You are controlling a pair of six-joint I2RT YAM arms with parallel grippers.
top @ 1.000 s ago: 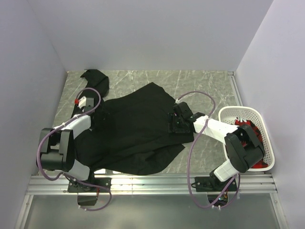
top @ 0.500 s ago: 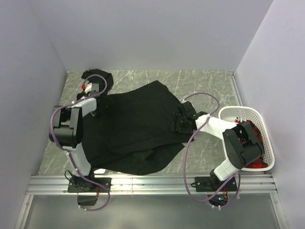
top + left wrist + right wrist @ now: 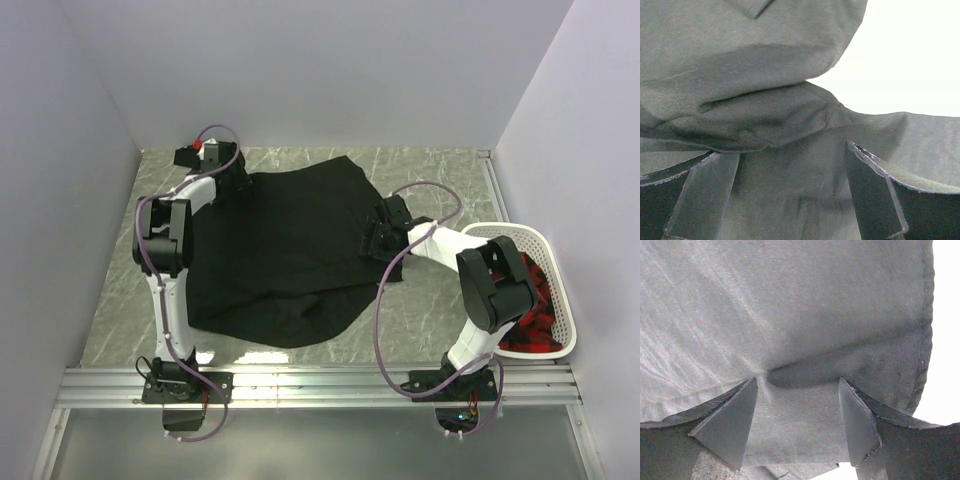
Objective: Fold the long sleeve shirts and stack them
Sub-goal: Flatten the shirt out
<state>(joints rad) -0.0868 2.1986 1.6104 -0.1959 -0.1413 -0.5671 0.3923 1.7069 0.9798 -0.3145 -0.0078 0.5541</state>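
One black long sleeve shirt lies spread over the marble table. My left gripper is at the shirt's far left corner. In the left wrist view its jaws stand apart with folded black cloth lying between and beyond them. My right gripper is at the shirt's right edge. In the right wrist view its jaws stand apart over a flat band of cloth that has a crease just ahead of the fingertips. No buttons or collar show.
A white slotted basket stands at the table's right edge, holding red and dark clothing. White walls close in the left, far and right sides. A metal rail runs along the near edge.
My left arm swung from the near left up to the far left corner. The shirt's far edge moved away and now lies more level. My right gripper shifted slightly farther away.
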